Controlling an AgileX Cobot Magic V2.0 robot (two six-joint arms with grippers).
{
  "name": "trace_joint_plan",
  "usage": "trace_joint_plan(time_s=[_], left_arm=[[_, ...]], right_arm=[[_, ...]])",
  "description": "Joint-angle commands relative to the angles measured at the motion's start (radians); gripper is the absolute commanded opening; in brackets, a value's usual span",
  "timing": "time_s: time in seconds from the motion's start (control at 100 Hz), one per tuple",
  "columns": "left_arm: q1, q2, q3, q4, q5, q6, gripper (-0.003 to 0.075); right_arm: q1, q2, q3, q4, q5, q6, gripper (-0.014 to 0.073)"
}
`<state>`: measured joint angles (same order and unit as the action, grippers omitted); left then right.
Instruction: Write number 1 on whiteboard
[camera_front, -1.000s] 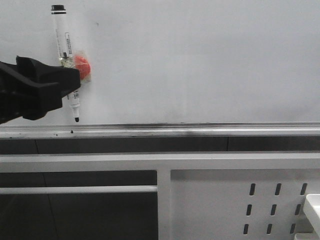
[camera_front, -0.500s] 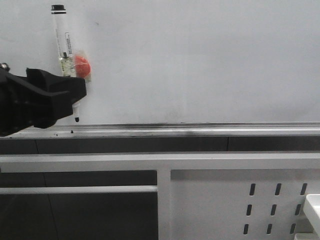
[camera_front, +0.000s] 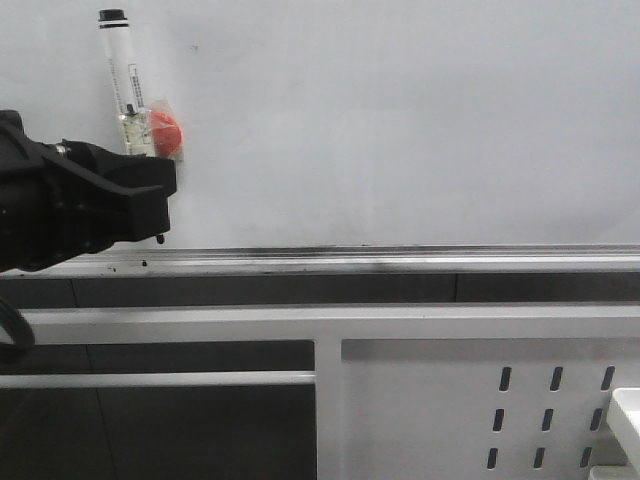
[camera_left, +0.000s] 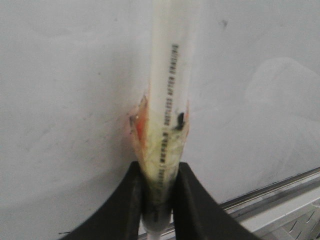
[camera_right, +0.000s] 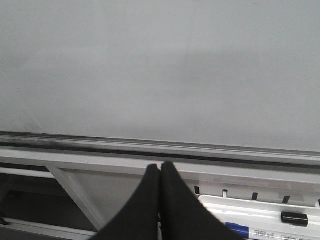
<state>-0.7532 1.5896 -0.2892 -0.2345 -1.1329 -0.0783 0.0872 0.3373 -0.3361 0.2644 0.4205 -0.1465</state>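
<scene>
The whiteboard (camera_front: 400, 120) fills the upper part of the front view, with its silver rail (camera_front: 400, 258) along the lower edge. My left gripper (camera_front: 150, 195) is shut on a clear-barrelled marker pen (camera_front: 128, 90) that stands nearly upright in front of the board. A red patch under clear tape (camera_front: 166, 130) sits on the barrel. The pen's black tip (camera_front: 160, 240) just shows below the fingers, above the rail. In the left wrist view the gripper (camera_left: 157, 172) clamps the pen (camera_left: 170, 75) against the board (camera_left: 60, 75). No number 1 stroke shows. My right gripper (camera_right: 161, 167) is shut and empty, below the board (camera_right: 150, 60).
A white perforated metal frame (camera_front: 480, 400) runs below the rail. A white tray (camera_right: 240, 210) with a blue-labelled marker (camera_right: 237, 230) and a black cap (camera_right: 292, 217) lies beside the right gripper; its corner shows in the front view (camera_front: 625, 420). A tiny speck (camera_front: 195, 47) marks the board.
My left gripper has shifted down and right in the front view and now covers most of the pen's lower part. The pen's top has leaned slightly left.
</scene>
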Motion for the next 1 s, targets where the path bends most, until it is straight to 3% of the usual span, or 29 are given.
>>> trace_joint_plan(time_s=[0.0,0.23,0.44,0.51,0.63,0.7,0.84,0.99], left_arm=[[-0.008,-0.022,-0.016,0.039,-0.126,-0.011,-0.0020],[-0.008,-0.069,0.005,0.249,-0.074,-0.009,-0.0020],[-0.008,-0.223,-0.056,0.482,0.364,-0.004,-0.0020],[-0.008,-0.277,-0.095,0.586,0.526,-0.004,-0.0020],[-0.008,-0.347,-0.148,0.701,0.784,-0.004,-0.0020],[-0.008,-0.372,-0.171,0.757,0.878,-0.004,-0.0020],[-0.008,-0.392,-0.216,0.879,1.004,-0.004,-0.0020],[-0.012,-0.396,-0.240,0.923,1.019,-0.004,-0.0020]], right_arm=[[0.015,0.018,-0.044,0.006,-0.058,-0.009,-0.0069],[0.185,0.041,-0.136,0.006,-0.037,-0.143,-0.0069],[0.363,0.196,-0.286,0.004,0.032,-0.258,-0.0057],[0.421,0.269,-0.321,0.004,0.037,-0.269,0.0024],[0.524,0.398,-0.370,0.004,0.030,-0.268,0.0309],[0.583,0.465,-0.392,0.004,0.023,-0.277,0.0421],[0.695,0.555,-0.412,-0.001,-0.048,-0.335,0.0413],[0.766,0.621,-0.412,-0.022,-0.159,-0.340,0.0410]])
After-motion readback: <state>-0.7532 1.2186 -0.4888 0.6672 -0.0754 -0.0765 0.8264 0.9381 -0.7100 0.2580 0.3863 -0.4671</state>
